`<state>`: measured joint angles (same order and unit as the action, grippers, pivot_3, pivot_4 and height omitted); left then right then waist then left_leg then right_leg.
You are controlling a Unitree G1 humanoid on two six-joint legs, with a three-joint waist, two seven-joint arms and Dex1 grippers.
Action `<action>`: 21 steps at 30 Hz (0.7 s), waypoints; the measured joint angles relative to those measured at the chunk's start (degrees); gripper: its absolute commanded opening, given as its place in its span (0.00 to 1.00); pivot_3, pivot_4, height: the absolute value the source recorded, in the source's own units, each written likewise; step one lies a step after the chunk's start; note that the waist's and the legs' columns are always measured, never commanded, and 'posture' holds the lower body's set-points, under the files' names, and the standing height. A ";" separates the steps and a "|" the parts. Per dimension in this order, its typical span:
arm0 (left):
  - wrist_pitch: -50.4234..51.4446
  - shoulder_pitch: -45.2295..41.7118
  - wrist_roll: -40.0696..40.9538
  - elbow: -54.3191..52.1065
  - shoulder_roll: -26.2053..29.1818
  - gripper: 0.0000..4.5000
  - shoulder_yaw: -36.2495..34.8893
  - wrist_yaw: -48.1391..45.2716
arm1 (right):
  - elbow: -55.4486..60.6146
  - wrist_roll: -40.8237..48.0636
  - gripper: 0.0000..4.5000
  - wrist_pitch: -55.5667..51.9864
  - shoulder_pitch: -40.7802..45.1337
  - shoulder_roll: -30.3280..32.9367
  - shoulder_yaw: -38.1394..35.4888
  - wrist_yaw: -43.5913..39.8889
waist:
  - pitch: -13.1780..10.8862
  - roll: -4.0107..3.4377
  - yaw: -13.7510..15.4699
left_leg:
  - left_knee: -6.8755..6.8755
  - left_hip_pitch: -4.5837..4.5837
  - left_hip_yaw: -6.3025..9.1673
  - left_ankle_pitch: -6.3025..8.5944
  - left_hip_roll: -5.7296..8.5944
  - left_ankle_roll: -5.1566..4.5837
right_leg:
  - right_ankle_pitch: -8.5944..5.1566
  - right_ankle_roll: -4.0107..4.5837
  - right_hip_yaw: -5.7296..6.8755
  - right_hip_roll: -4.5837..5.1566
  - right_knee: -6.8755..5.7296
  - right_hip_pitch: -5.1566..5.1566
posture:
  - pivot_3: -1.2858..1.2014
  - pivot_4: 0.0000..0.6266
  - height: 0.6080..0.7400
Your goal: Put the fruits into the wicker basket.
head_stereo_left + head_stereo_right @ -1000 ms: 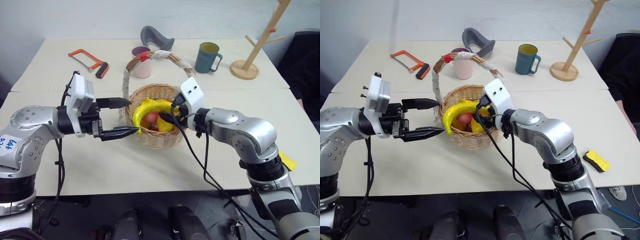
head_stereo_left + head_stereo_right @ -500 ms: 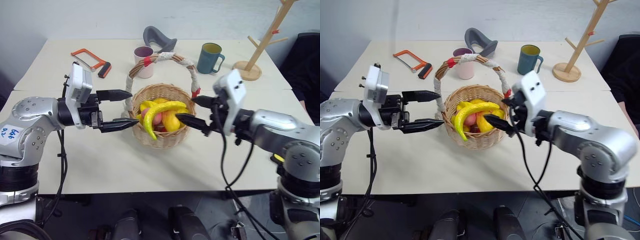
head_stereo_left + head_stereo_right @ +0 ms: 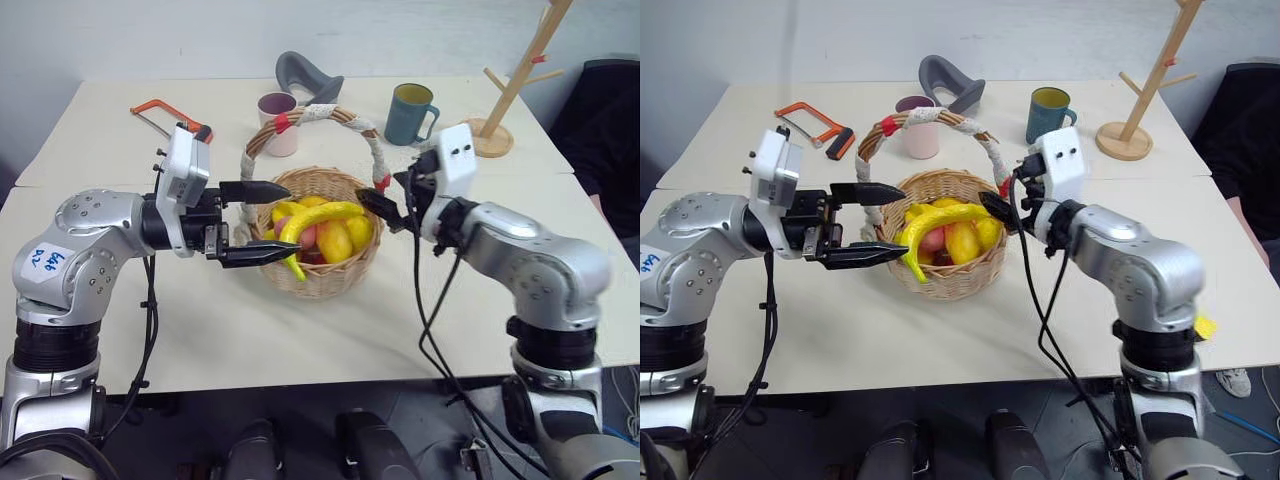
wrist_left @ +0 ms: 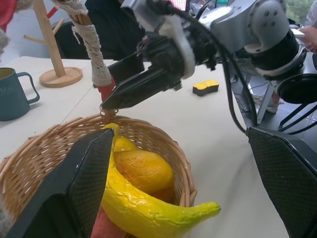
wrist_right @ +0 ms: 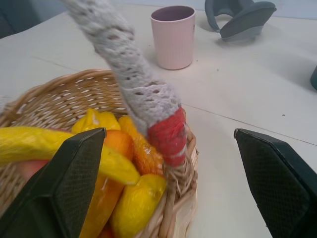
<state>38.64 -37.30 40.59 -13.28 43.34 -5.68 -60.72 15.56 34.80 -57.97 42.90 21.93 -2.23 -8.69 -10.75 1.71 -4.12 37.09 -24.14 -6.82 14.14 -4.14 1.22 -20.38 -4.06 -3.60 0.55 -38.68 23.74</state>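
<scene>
1. The wicker basket [image 3: 320, 262] sits near the middle of the pale, smooth bench [image 3: 300, 340]: round, light-brown woven cane, with a tall arched handle wrapped in knitted white cloth and tied red at the ends.
2. A long curved yellow banana [image 3: 318, 218] with a glossy moulded skin lies across the top of the basket's load, one tip hanging over the rim nearest the front edge.
3. Beneath it show a pinkish-red rounded peach [image 3: 308, 236] and smooth yellow and orange fruits [image 3: 335, 240], all inside the basket.
4. The left tool [image 3: 262, 222] hovers at the basket's left rim, its 2 pointed black fingers apart and empty.
5. The right tool [image 3: 378, 207] hangs by the handle's red tie at the right rim, fingers spread wide, gripping nothing.
6. Toward the far edge stand a matte pink cup [image 3: 277, 122] and a glazed teal mug [image 3: 410, 113].
</scene>
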 measured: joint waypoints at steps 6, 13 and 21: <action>0.78 0.01 0.84 -2.16 -0.07 1.00 -0.22 1.12 | -2.76 -3.38 0.34 4.09 0.46 -1.31 0.34 -0.88 | 0.00 0.00 0.08 | 0.00 0.00 0.01 0.00 0.00 0.00 | 0.00 0.00 0.01 0.02 -0.02 -0.01 | 0.52 0.24 1.00; 1.68 0.00 1.59 -2.50 -0.06 1.00 -0.43 2.12 | -2.18 -4.21 0.08 3.96 0.44 -1.51 -0.38 -1.36 | 0.00 0.00 0.09 | 0.00 0.00 0.01 0.00 -0.01 0.00 | 0.00 0.00 0.02 0.01 -0.04 0.00 | 0.52 0.24 1.00; 2.18 -2.17 1.85 -1.93 -0.62 1.00 0.55 1.58 | 0.87 -3.95 0.08 1.32 -0.55 6.39 -4.62 -3.36 | -0.02 -0.03 0.76 | 0.00 -0.02 0.01 0.00 0.02 -0.01 | 0.00 0.00 0.02 0.03 0.01 0.01 | 0.52 0.24 1.00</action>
<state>40.83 -39.47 42.44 -15.21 42.72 -5.13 -59.14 16.43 30.86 -56.64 42.35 28.31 -6.85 -12.05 -10.77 1.67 -3.36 37.09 -24.16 -6.82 14.14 -4.13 1.21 -20.38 -4.06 -3.57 0.58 -38.67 23.75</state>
